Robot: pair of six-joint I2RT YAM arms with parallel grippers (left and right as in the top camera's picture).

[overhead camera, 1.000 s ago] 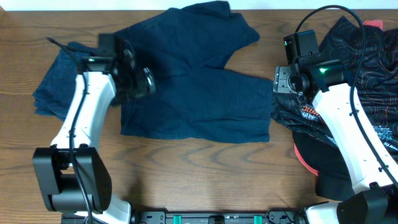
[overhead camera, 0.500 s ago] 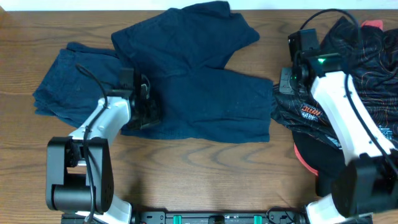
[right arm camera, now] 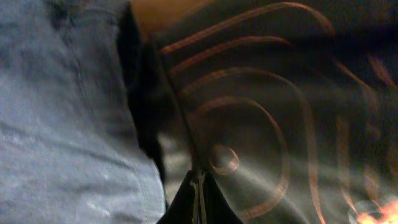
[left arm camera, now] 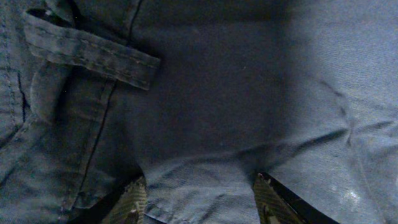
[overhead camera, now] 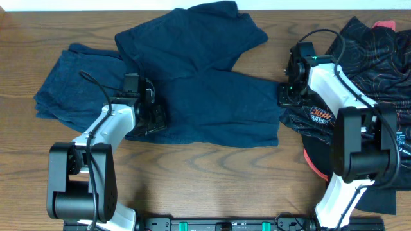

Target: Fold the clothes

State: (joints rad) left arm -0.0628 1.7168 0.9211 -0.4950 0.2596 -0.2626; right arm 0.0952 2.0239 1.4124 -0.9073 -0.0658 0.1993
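Overhead showed the left tool pressing on the navy shorts at their left edge, right tool clenched shut beside them. Soft floppy cotton, seemed best grabbed at the corners.

arms: white shells, black joints | black cables | left end effector — textured pads

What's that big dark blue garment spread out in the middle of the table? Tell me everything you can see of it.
The navy shorts are plain dark blue, cotton-like cloth with seams and a belt loop. They lie spread flat on the wooden table, one leg toward the far edge, the other rightward. Their left side touches another blue garment. The left gripper presses on the waist end, fingers apart; the shut right gripper meets the right leg's hem.
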